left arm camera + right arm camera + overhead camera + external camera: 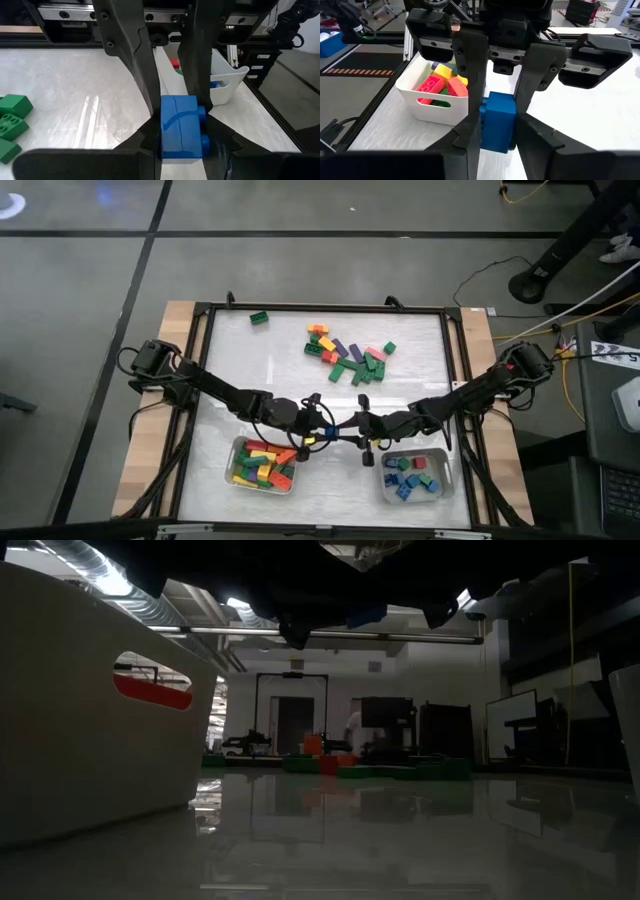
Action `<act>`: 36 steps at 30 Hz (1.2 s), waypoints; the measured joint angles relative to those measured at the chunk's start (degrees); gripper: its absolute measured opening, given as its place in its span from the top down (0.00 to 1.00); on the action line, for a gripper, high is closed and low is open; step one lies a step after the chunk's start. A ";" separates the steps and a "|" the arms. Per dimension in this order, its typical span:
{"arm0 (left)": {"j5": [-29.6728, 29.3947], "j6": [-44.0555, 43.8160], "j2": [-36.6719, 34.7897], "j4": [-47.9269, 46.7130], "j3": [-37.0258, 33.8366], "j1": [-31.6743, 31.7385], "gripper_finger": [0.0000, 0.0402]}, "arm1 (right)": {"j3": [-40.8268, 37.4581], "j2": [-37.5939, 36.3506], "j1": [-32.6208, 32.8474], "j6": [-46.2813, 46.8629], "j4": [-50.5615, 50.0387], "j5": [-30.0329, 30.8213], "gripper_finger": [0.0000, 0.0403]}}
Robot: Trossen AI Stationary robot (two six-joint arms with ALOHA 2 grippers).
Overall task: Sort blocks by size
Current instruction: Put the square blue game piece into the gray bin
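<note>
Blue studded plastic brick point(181, 127) sits between both tools at the middle of the near half of the bench point(270, 355), raised above the gap between the two trays. We see the left tool point(177, 117) clenched on it, its dark fingers pressing the brick's two sides. We see the right tool point(496, 122) meeting it head-on, its fingers flanking the same brick, but we cannot tell whether they truly grip or only stand beside it. In the overhead view the left tool point(322, 430) and right tool point(358, 430) nearly touch.

Just beside the left tool lies the left pale rectangular plastic tray point(237, 448), filled with red, yellow, green and orange bricks point(264, 464). Near the right tool lies the right pale tray point(446, 480), holding blue, green and red short bricks point(412, 477).

Farther back, we see a loose heap of mixed-colour bricks point(345, 352) around the bench's middle, and one green brick point(259, 317) lying alone near the far edge, well apart from the heap.
</note>
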 joint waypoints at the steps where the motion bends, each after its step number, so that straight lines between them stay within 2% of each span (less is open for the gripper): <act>1: -0.10 -0.02 0.00 0.05 0.00 0.02 0.80 | 0.00 0.00 0.00 0.04 0.02 0.22 0.71; 10: -0.37 -0.04 0.00 -0.17 -0.01 0.04 0.80 | 0.00 0.39 -1.01 2.95 0.33 -0.30 0.70; 23: -0.12 0.01 0.04 -0.46 -0.15 -0.48 0.80 | 0.00 2.78 -1.38 1.37 3.86 -1.23 0.70; 28: -0.30 0.52 0.04 -0.47 -0.15 -0.81 0.80 | 0.00 2.78 -1.38 1.43 3.95 -1.30 0.76; 32: -0.07 1.56 0.04 -0.19 -0.15 -1.22 0.74 | 0.00 2.78 -1.40 1.43 4.31 -3.14 0.83; 36: -0.14 0.93 0.04 0.41 0.09 -1.16 0.65 | 0.08 2.87 -1.63 1.19 4.64 -3.20 0.85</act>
